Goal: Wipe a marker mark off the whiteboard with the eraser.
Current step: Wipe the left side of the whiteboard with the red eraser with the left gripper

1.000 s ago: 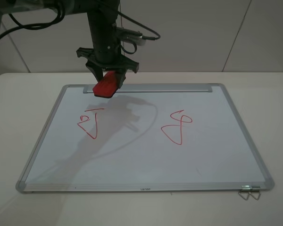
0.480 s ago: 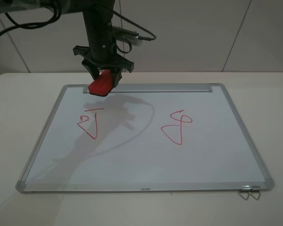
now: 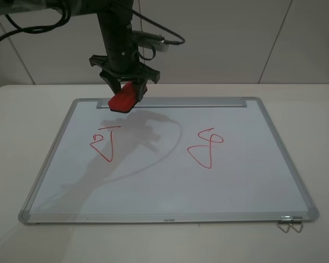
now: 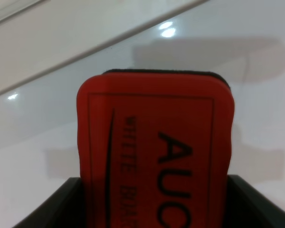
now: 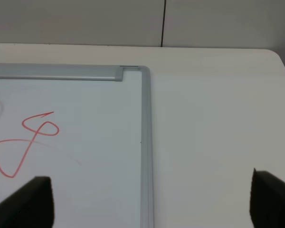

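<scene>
The whiteboard (image 3: 170, 186) lies flat on the table, its grey tray strip (image 3: 197, 102) along the far edge. The marker mark (image 3: 105, 143), a narrow red triangle with a bar on top, sits on the board's left half. My left gripper (image 3: 124, 89) hangs above the far left of the board, shut on the red eraser (image 3: 123, 99), which is tilted and off the surface, beyond the mark. The left wrist view shows the eraser (image 4: 154, 152) up close with black lettering. My right gripper (image 5: 147, 204) is open and holds nothing, and it does not show in the exterior view.
A red figure-8 scribble (image 3: 206, 148) is on the board's right half, also the scribble (image 5: 26, 142) in the right wrist view. A metal clip (image 3: 289, 223) sits at the near right corner. The board frame (image 5: 146, 142) borders bare cream table (image 5: 213, 133) on the right.
The left gripper with the eraser drifted slightly left, then back right, staying above the board's far edge. The marks are unchanged.
</scene>
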